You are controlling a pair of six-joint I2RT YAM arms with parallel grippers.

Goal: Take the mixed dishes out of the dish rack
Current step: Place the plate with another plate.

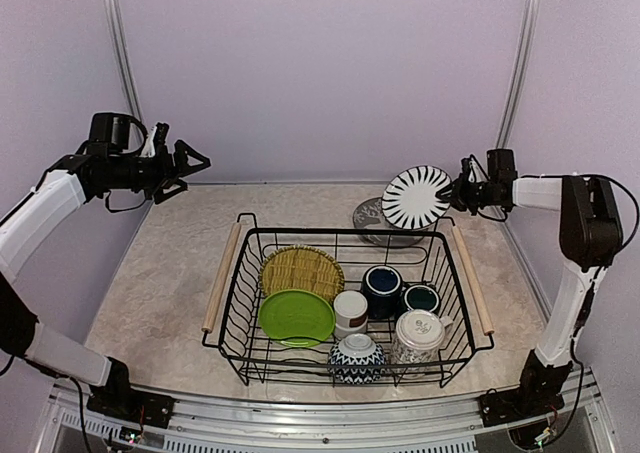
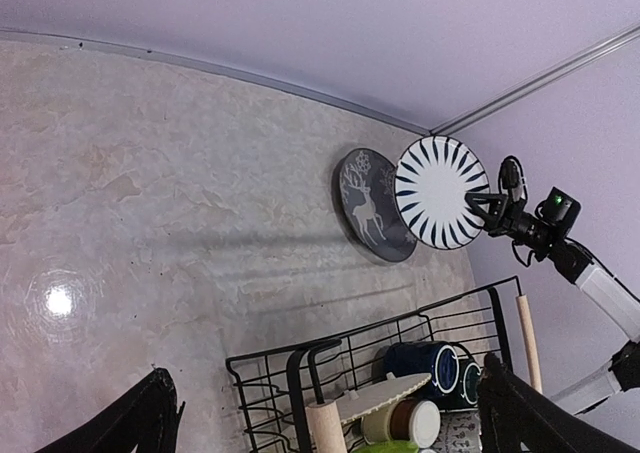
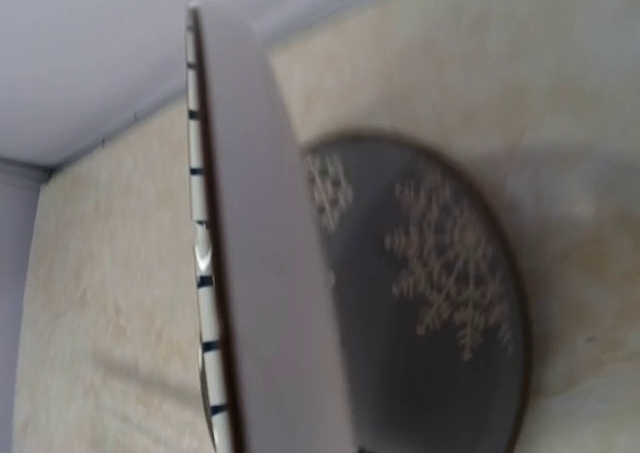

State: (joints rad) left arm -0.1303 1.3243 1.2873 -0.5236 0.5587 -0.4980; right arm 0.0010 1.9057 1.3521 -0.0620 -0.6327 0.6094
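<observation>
Holding the black-and-white striped plate (image 1: 416, 196) on edge, the right gripper (image 1: 462, 195) is clamped on the plate's right rim, with its face turned toward the arms. The plate hangs clear of the dish rack (image 1: 330, 231), beyond the rack's far right corner and near the far right corner of the worktop (image 1: 170, 273). Directly behind and below it a grey deer-patterned plate (image 1: 370, 218) lies flat on the worktop. Whether the two plates touch cannot be told.

The left gripper (image 1: 192, 169) is raised near the far left corner of the worktop with its jaws spread wide, holding nothing, well apart from the rack.

Seven pieces sit in the rack:
- woven yellow plate (image 1: 300, 270) and lime-green plate (image 1: 296, 316) on the left;
- white cup (image 1: 350, 311), dark blue mug (image 1: 382, 288) and teal mug (image 1: 420, 298) in the middle;
- blue-white patterned bowl (image 1: 356, 358) and white patterned cup (image 1: 418, 335) at the near side.

Assessment: the striped plate appears rigid, glazed and breakable, probably slick between narrow fingers. A pinch at one rim point leaves its weight hanging sideways, so it could pivot or slip. It should be laid flat gently, since plate on plate risks chipping. The rim is the only practical hold.
</observation>
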